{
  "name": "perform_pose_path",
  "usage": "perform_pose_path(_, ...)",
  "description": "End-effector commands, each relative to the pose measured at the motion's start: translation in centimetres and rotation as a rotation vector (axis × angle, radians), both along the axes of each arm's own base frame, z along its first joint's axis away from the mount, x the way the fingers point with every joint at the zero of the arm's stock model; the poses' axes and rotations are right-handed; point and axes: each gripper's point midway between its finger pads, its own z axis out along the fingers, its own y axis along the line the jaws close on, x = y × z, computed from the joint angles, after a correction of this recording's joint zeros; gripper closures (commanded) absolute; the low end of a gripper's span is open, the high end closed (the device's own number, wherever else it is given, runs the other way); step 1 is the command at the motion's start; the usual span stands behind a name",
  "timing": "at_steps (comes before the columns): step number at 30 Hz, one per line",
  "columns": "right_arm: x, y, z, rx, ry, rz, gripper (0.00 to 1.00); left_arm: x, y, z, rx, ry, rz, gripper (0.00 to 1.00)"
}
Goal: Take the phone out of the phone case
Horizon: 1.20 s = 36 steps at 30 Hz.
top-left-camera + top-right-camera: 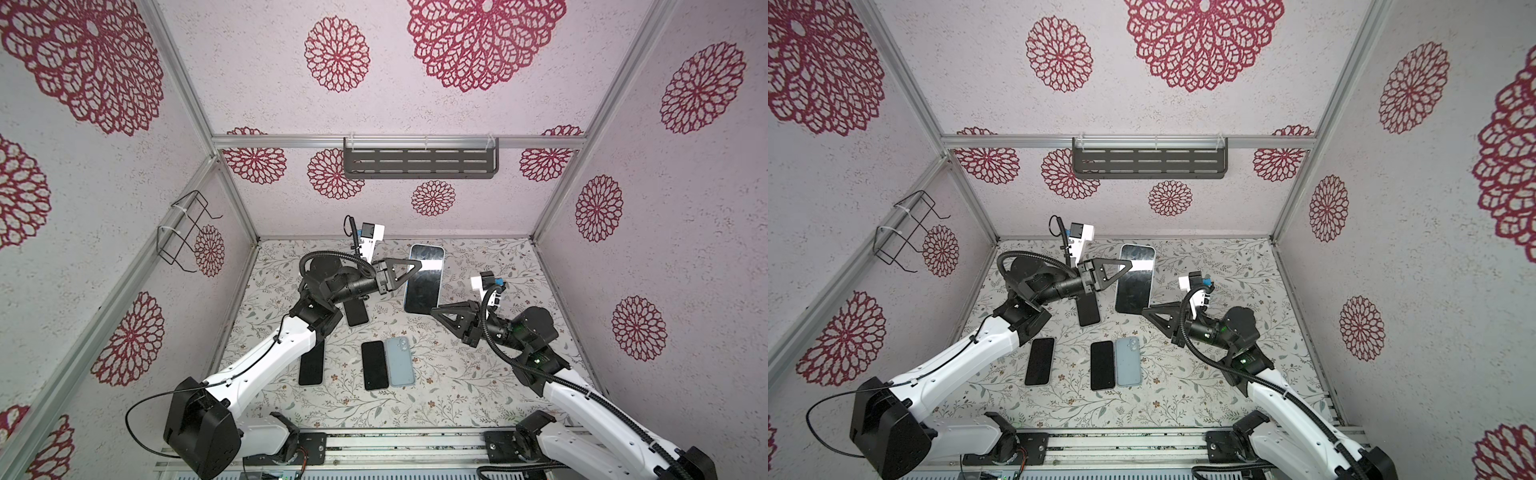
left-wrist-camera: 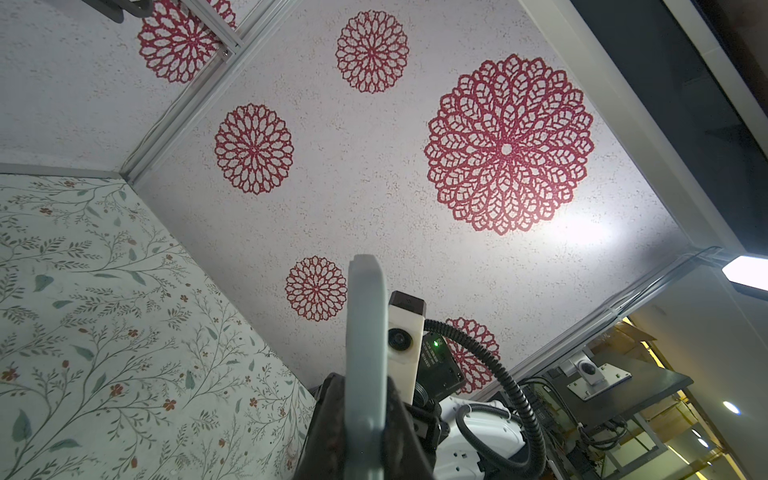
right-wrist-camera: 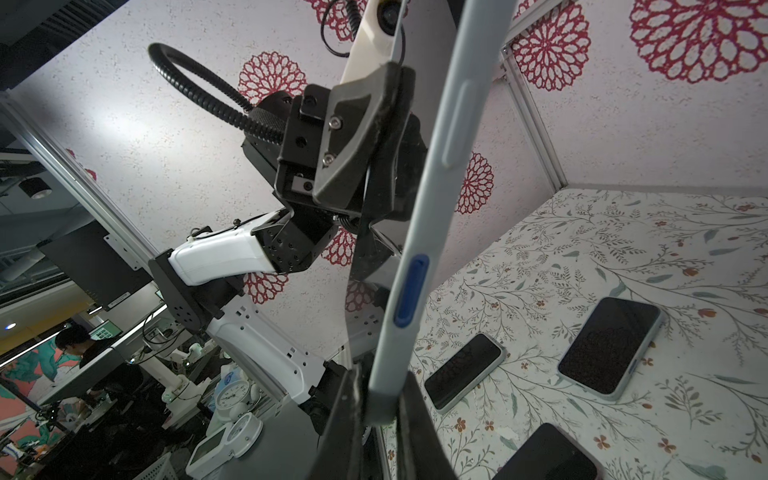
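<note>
Obs.: the glossy dark-screened phone in a pale grey-blue case [image 1: 424, 291] is off the floral-print table [image 1: 478, 374], held in the air between both arms, with the screen facing up in both top views. Landmark for positions: the pale blue phone-shaped piece lying camera-side up [image 1: 400, 360] mid-table. The held phone is beyond the landmark, toward the back wall and slightly to its right. Coming in from the left, the left gripper [image 1: 417, 264] is clamped narrow on the phone's long edge, in the half farther from the landmark. In the left wrist view the case stands edge-on [image 2: 365, 353] between its fingers. The right gripper [image 1: 434, 310] is pinched narrow on the phone's corner nearest the landmark, on the right side. In the right wrist view the case's end sits between the two dark fingers [image 3: 345, 424]; both appear to be in contact. The case edge there shows a dark blue side button [image 3: 409, 291]. The phone is seated in the case, and the pale rim shows along the screen's border. On the table: a slim black-screened phone [image 1: 376, 365] just beside the landmark on its left, contact not resolvable; a second black-screened phone [image 1: 1040, 360] farther left; a third black-screened phone [image 1: 1089, 311] left of and beyond the landmark, partly under the left arm's wrist.
</note>
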Motion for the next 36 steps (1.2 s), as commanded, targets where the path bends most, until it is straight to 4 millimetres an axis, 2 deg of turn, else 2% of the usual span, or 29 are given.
perform_pose_path(1, -3.1, 0.5, 0.3, -0.046, -0.309, 0.109, 1.0, 1.3, 0.3, 3.2, -0.077, 0.04, 0.052, 1.0)
perform_pose_path(3, -3.1, 0.7, 0.0, -0.089, -0.397, 0.098, 1.0, 1.9, 0.0, 3.4, -0.094, 0.08, 0.049, 1.0)
perform_pose_path(6, -2.2, 0.8, -0.6, -0.147, -0.499, 0.028, 1.0, 2.3, -0.3, 3.5, -0.118, 0.121, 0.051, 1.0)
perform_pose_path(12, -0.4, 1.0, 0.0, -0.172, -0.618, -0.06, 1.0, 2.5, -1.7, 2.7, -0.141, 0.198, 0.024, 1.0)
perform_pose_path(16, 0.8, 0.6, 0.9, -0.178, -0.7, -0.155, 1.0, 2.9, -2.2, 2.0, -0.158, 0.262, 0.004, 1.0)
perform_pose_path(21, 2.5, 0.0, 2.6, -0.178, -0.751, -0.283, 1.0, 2.4, -3.0, 2.0, -0.136, 0.262, -0.008, 1.0)
perform_pose_path(23, 2.6, -0.3, 3.0, -0.156, -0.743, -0.305, 1.0, 2.2, -2.8, 2.2, -0.145, 0.247, -0.007, 1.0)
perform_pose_path(25, 1.9, -0.7, 2.7, -0.125, -0.734, -0.297, 1.0, 2.4, -2.2, 2.5, -0.16, 0.241, 0.002, 1.0)
perform_pose_path(29, 1.0, -1.7, 0.7, -0.118, -0.644, -0.301, 0.7, 2.1, -1.2, 3.6, -0.177, 0.207, 0.014, 1.0)
perform_pose_path(32, 0.5, -2.8, 0.3, -0.062, -0.544, -0.327, 0.5, 1.6, -0.9, 4.7, -0.196, 0.156, 0.012, 1.0)
perform_pose_path(36, 1.2, -4.3, 1.3, 0.071, -0.339, -0.386, 0.41, 1.3, -0.3, 5.6, -0.214, 0.097, 0.04, 1.0)
